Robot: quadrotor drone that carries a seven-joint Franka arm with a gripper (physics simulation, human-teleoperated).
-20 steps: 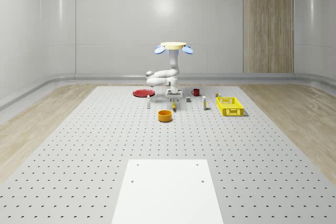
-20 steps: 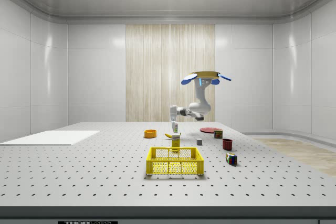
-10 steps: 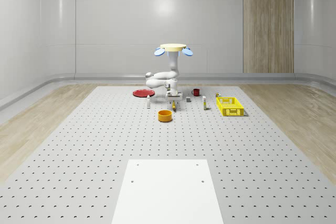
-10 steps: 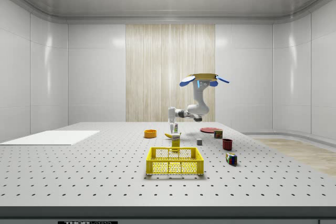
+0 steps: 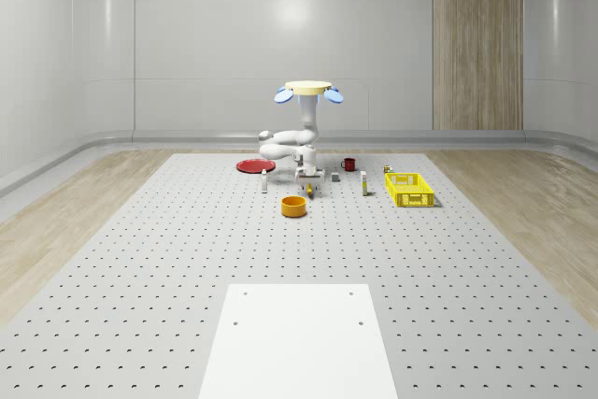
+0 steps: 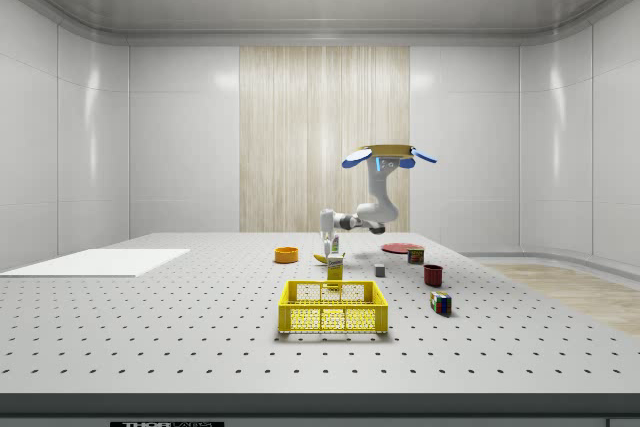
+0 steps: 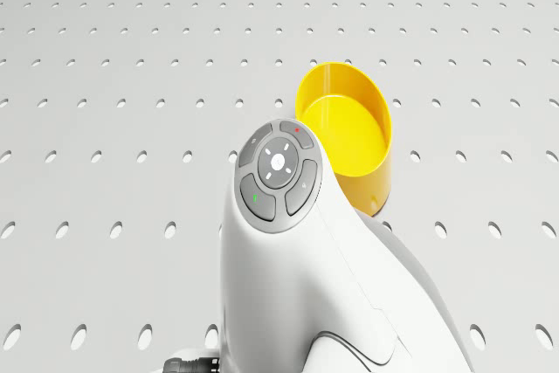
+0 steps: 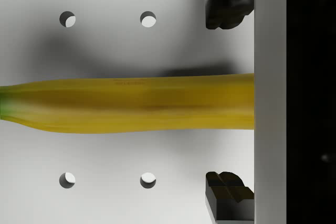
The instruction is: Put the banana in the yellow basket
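1. Whole-scene view, low centre: white panel [image 5: 299, 338] lies flat on the perforated table [image 5: 140, 268], nearest the camera.
2. Mid-frame: orange bowl [image 5: 294, 206]; the drone view has it as a yellow-walled bowl [image 7: 345, 133] just past the arm's wrist housing [image 7: 279, 172].
3. Just behind the bowl: gripper [image 5: 306, 183] pointing down at the table, banana [image 5: 309, 190] right under it. Side view puts the gripper [image 6: 325, 244] just above the banana [image 6: 322, 259].
4. Wrist view: banana [image 8: 131, 103] lies flat on the table, crossing between the two fingertips [image 8: 226, 3]. Fingers spread wide, clear of the fruit on both sides, nothing gripped.
5. Right of centre: yellow basket [image 5: 409, 189], well apart from the banana; a small bottle [image 5: 364, 184] stands between them.
6. Further back: red plate [image 5: 254, 166] on the left, dark red mug [image 5: 348, 163] on the right.
7. Drone [image 5: 307, 91] hovers above the table over the gripper area, arm folded down below it.
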